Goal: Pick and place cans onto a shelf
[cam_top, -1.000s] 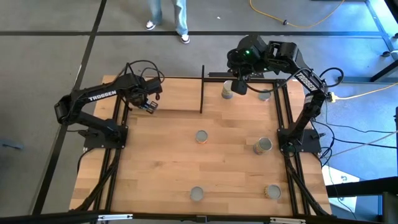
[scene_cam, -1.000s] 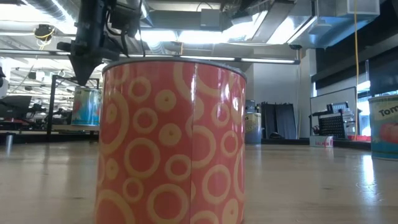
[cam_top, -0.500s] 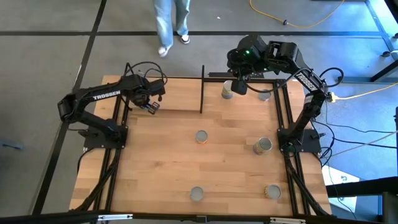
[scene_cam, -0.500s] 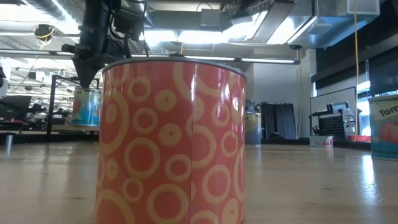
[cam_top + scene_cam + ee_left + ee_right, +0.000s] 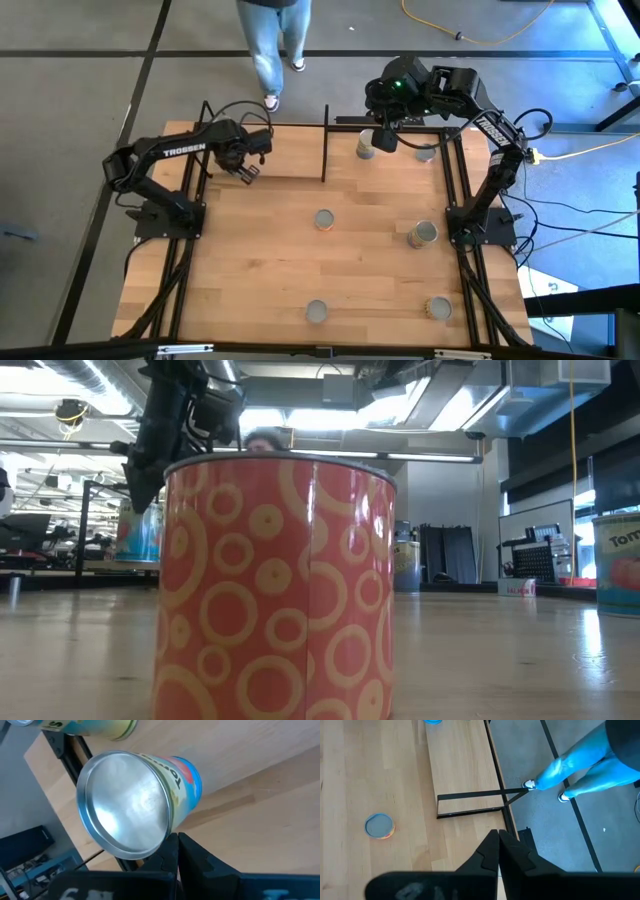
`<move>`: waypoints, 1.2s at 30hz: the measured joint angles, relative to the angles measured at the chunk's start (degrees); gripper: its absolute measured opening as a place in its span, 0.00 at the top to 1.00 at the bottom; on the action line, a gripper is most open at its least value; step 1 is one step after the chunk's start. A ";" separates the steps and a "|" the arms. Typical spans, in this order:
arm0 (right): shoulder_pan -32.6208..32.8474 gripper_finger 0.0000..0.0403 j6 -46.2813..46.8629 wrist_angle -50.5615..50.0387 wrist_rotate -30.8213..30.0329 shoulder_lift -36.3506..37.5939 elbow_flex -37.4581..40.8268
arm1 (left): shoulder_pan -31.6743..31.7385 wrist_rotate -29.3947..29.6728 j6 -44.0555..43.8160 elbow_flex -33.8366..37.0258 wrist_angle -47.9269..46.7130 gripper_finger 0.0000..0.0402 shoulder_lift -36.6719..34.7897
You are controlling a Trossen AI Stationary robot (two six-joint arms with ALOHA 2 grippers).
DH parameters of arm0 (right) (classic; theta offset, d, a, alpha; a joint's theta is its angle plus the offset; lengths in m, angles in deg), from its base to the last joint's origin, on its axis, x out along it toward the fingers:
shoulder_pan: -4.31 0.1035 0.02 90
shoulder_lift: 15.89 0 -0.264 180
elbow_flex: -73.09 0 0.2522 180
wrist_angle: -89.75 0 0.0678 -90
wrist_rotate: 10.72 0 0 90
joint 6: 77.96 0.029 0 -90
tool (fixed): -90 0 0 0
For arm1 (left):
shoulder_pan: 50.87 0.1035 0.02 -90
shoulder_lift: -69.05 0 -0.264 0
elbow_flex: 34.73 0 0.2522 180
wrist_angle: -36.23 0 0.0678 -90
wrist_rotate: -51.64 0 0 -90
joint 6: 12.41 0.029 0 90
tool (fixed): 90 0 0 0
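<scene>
The shelf [image 5: 290,150] is a light board framed by black rods along the table's back edge. My left gripper [image 5: 245,165] hovers over its left part, shut and holding nothing. Just past its fingers [image 5: 192,855] a can [image 5: 135,802] with a silver top and a blue, red and yellow label stands on the wood, with another can [image 5: 107,726] beyond it. My right gripper [image 5: 385,138] hangs shut and empty over the table's back right part beside a can [image 5: 366,147]; a further can [image 5: 425,152] stands nearby. Several cans [image 5: 324,219] stand on the table.
An orange-red can [image 5: 280,580] with a ring pattern fills the low view; the left gripper [image 5: 143,480] shows behind it above a blue can [image 5: 140,530]. A person's legs [image 5: 270,45] are behind the table. A black rod [image 5: 325,145] bounds the shelf's right end.
My left arm has shifted a little to the right over the shelf. The person behind the table has walked closer to it. The right arm has stayed still.
</scene>
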 joint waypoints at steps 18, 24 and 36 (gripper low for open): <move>0.01 0.98 -1.51 -0.63 -0.01 0.01 -0.23 | -2.81 -3.46 0.40 -3.22 -0.22 1.00 -4.18; -0.14 0.98 0.20 -3.03 -0.01 1.29 -0.24 | -8.54 -5.09 -0.89 -10.16 -0.13 1.00 -9.03; -5.97 0.98 10.86 -6.62 -0.25 1.23 1.05 | -21.26 -8.60 -2.21 -24.96 0.45 1.00 -13.04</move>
